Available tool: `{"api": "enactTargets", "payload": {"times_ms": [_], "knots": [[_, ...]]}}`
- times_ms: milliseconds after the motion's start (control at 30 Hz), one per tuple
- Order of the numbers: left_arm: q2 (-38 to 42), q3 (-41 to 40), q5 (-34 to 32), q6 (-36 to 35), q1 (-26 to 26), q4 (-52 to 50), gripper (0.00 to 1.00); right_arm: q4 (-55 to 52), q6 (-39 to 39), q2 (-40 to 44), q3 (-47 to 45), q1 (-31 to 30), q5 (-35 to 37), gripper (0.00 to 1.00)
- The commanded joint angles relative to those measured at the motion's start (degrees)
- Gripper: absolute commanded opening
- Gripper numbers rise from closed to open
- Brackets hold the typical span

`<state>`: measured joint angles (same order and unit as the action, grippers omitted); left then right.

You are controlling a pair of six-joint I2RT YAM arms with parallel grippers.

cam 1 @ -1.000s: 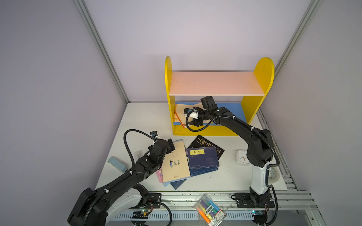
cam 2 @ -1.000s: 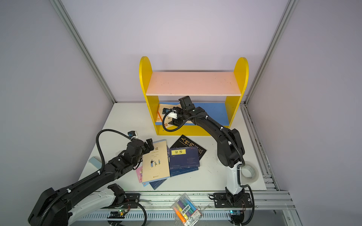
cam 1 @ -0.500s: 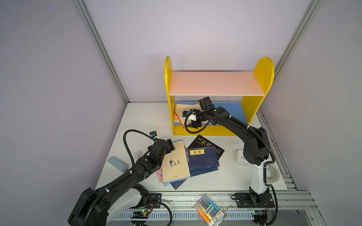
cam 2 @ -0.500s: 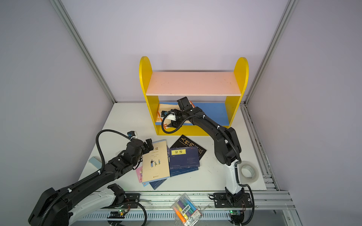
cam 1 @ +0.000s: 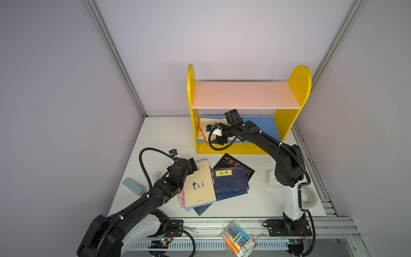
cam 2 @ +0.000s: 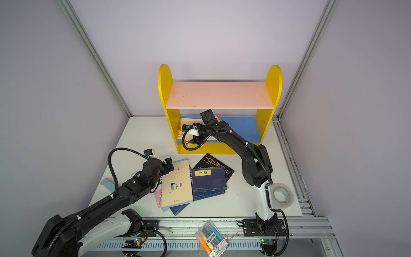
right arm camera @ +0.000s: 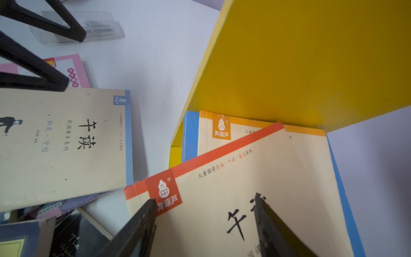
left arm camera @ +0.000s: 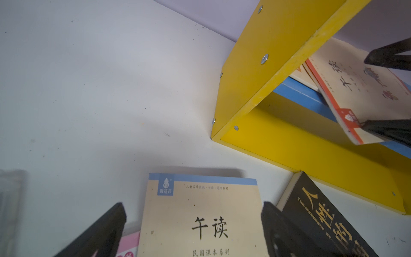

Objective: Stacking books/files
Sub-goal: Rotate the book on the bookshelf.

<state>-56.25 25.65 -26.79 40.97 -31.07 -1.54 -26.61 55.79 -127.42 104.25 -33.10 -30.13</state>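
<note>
Several books lie in a loose pile on the table: a cream one with a blue band [cam 1: 200, 184] [cam 2: 176, 184] on top, a navy one with a yellow label [cam 1: 230, 180], a black one [cam 1: 233, 163] and a pink one [right arm camera: 66, 66] underneath. My left gripper [cam 1: 193, 163] [left arm camera: 193, 213] hovers open over the cream book's top edge. In the yellow shelf [cam 1: 231, 149], a red-banded cream book [right arm camera: 244, 178] [left arm camera: 347, 89] leans tilted over an orange-banded one [right arm camera: 244, 129]. My right gripper [cam 1: 216, 141] [right arm camera: 205, 200] is open, both fingers lying against the red-banded cover.
A marker pack [cam 1: 238, 239] lies on the front rail. A white clock [cam 1: 272, 180] and a tape roll [cam 2: 282, 195] sit by the right arm's base. A pale blue block [cam 1: 132, 185] and a clear case [right arm camera: 89, 26] lie left of the pile.
My right gripper has edged slightly toward the shelf's left wall. The left arm has hardly moved.
</note>
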Motion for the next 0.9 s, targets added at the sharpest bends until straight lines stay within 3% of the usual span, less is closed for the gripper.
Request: {"api": "enactTargets", "payload": {"times_ms": [0,267,733,867], "knots": [[0.0,-0.2,0.3,-0.2,0.5,1.4,0.98,-3.0,4.4,1.8,-1.3,-0.1,-2.7,0.72],[-1.6,0.5,1.9,-0.6,1.2,2.5,0.98,-4.8,5.4,-0.3,-0.9,-0.1,1.4,0.72],[-3.7,2.3,3.6,-1.5,1.9,3.4,0.98,3.3,-10.0,-3.3,3.4,-0.3,2.2,0.73],[-4.6,2.5,4.5,-1.5,2.0,4.1,0.98,3.4,-10.5,-2.4,2.5,-0.6,0.8,0.73]]}}
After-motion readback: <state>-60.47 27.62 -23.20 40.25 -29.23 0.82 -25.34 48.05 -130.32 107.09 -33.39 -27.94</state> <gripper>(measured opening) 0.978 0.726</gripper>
